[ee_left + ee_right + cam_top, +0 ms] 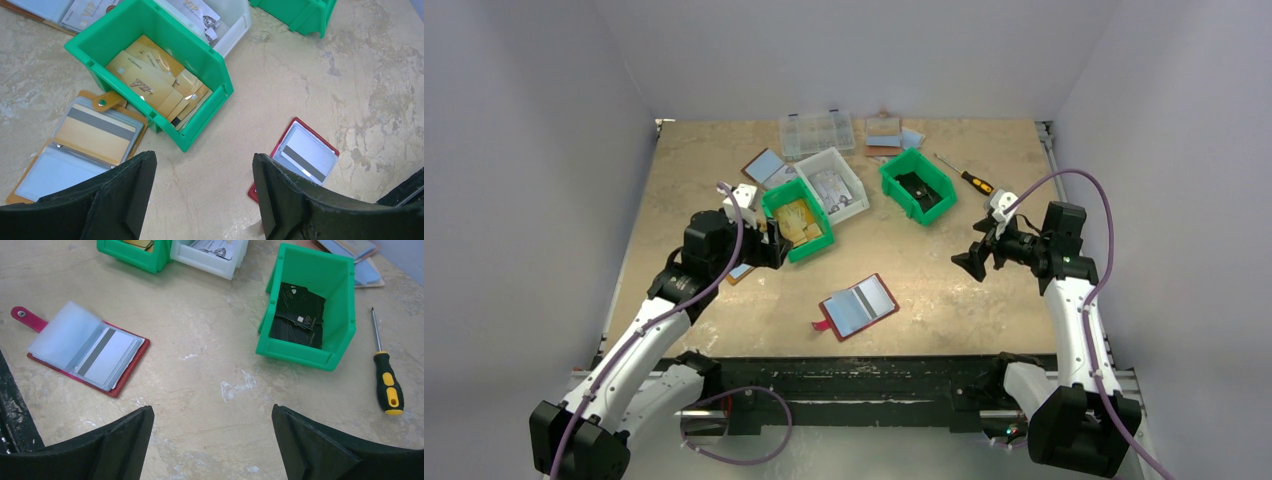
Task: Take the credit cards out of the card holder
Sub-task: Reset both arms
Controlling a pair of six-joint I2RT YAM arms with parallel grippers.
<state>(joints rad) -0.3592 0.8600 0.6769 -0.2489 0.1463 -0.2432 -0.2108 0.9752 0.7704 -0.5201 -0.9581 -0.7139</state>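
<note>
While both grippers hang released and empty, the left gripper [774, 245] beside a green bin [130, 97] of glossy gold cards [145, 82] and the right gripper [972, 262] well apart, the card holder [859, 306] lies open and flat between them, at 4 o'clock from the left and 8 o'clock from the right, probably splayed for easy reach. Its dark red rim frames cloudy plastic sleeves; 1 thin grey credit card [107, 357] with a dark stripe shows inside.
</note>
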